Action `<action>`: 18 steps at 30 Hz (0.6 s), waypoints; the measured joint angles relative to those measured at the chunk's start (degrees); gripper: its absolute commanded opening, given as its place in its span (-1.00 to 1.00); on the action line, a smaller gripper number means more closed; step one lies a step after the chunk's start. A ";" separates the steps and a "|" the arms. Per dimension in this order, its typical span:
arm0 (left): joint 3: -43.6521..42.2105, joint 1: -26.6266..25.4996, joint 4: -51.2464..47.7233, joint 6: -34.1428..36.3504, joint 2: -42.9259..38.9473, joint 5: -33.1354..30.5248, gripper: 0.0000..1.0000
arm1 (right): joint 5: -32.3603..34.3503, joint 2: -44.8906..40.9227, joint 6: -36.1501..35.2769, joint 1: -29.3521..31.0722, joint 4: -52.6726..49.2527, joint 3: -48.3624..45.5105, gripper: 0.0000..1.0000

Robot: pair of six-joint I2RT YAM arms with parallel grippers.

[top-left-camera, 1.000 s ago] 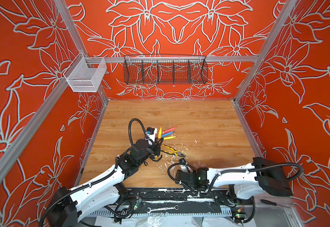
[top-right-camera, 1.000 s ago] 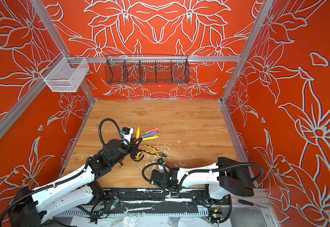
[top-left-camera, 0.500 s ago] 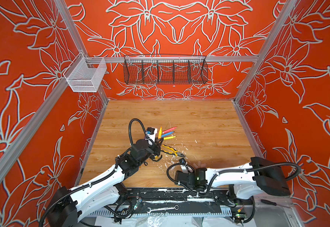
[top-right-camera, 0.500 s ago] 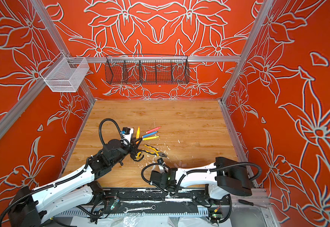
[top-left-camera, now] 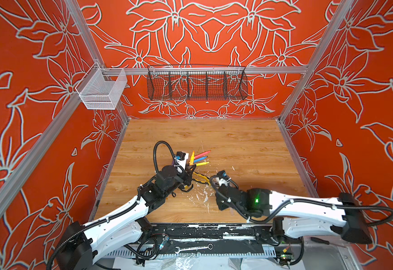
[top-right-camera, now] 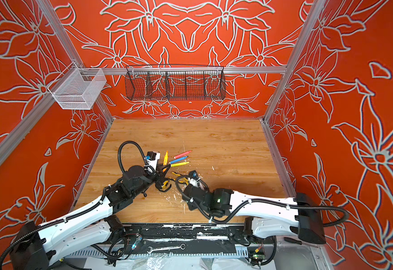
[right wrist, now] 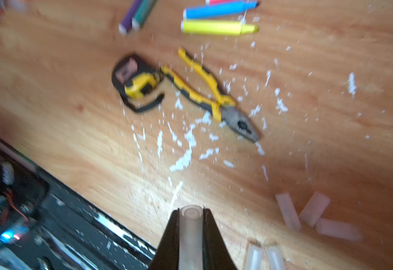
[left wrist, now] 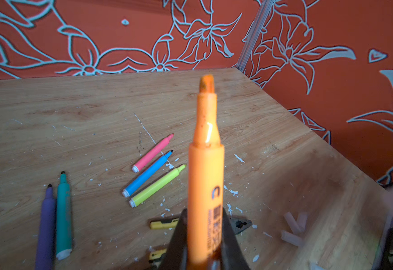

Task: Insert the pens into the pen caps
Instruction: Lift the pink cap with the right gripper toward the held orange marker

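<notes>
My right hand (right wrist: 191,217) is clamped on one clear cap (right wrist: 191,238), with the pads on its sides. The round end pokes out past the fingertips, so nothing blocks what I judge to be the mouth, though blur keeps me from being sure. My left hand (left wrist: 204,224) is closed on the orange pen (left wrist: 206,163), low on the barrel. That leaves the tapered nose and tip standing free ahead of the fingers, ready to be pushed into the cap.

Just beside my right hand, five spare caps (right wrist: 288,211) lie loose on the bench (left wrist: 284,145), close enough for the next picks. Beyond them the pliers (right wrist: 205,93) lie flat among white flecks (right wrist: 183,159) and have no part in this job.

Farther out the uncapped pens wait. The yellow pen (right wrist: 216,27), blue pen (right wrist: 219,10) and pink pen (left wrist: 152,153) lie side by side, tips pointing the same way. The purple pen (left wrist: 46,224) and green pen (left wrist: 63,215) lie together, apart from those three. No cap is on any pen yet, so I judge the task to be at its first joining.
</notes>
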 measured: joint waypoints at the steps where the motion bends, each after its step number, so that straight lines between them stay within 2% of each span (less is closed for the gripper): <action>1: 0.02 0.00 0.22 0.00 0.17 0.50 -1.00 | -0.96 -0.74 -0.42 -2.25 1.11 0.00 -0.83; 7: 0.00 0.00 1.68 0.15 2.05 4.46 -1.00 | -6.67 -1.33 -1.90 -19.15 10.67 0.00 -1.00; 11: 0.20 -0.13 2.34 0.20 4.13 7.56 -1.00 | -10.99 -0.02 3.23 -29.18 20.70 0.04 -1.00; 13: 0.50 -0.31 2.36 0.11 5.46 8.59 -1.00 | -11.98 1.57 5.55 -31.54 25.53 0.96 -1.00; 18: 0.50 -0.44 2.56 -0.33 5.99 10.14 -1.00 | -17.33 6.49 6.21 -31.69 38.12 7.43 -1.00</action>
